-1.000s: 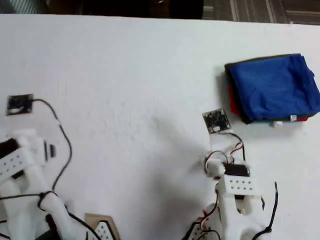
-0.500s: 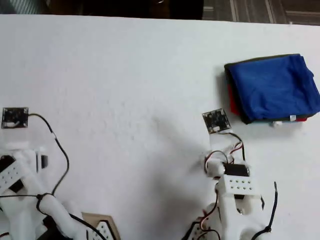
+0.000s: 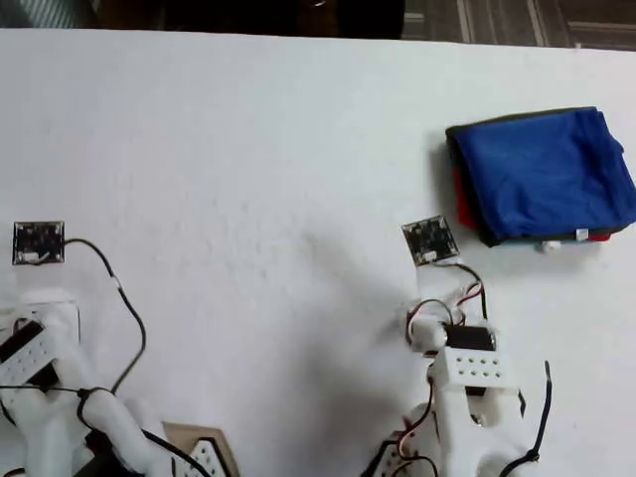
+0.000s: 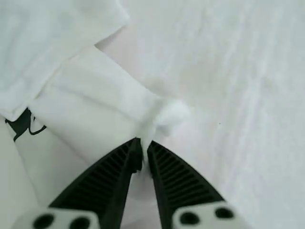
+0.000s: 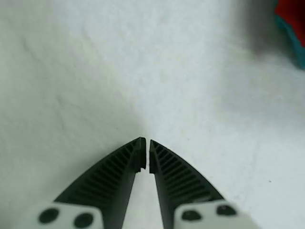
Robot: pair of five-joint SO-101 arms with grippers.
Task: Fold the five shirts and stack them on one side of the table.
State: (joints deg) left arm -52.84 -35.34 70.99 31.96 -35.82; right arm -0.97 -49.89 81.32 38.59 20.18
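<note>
Losing the thin pinch is the nearest hazard: the left claw [image 4: 143,148] has only a small bunched fold of what appears to be a white shirt [image 4: 95,109], so a quick pull could probably slide the cloth free or undo its folds. Being white on a white desk [image 3: 248,129], the garment is also hard to pick out from above, which may make placement less sure. Farther off, a careless approach could nudge the stack [image 3: 542,174] and skew its layers.

Left claw: jaws drawn almost together, clamped on that fold of cloth at their tips. The shirt lies loosely folded just beyond them, with a dark print near one edge. Whether it rests fully on the desk cannot be told.

Right claw [image 5: 147,148]: jaws closed to a hairline gap, holding nothing, hanging over bare desk. A red edge [image 5: 290,14] and a teal edge [image 5: 293,40] of the stack lie beyond it, side by side.

Stack: folded shirts on the right side of the desk, toward its far edge, with a blue shirt [image 3: 556,164] on top and dark, red and teal layers showing beneath.
</note>
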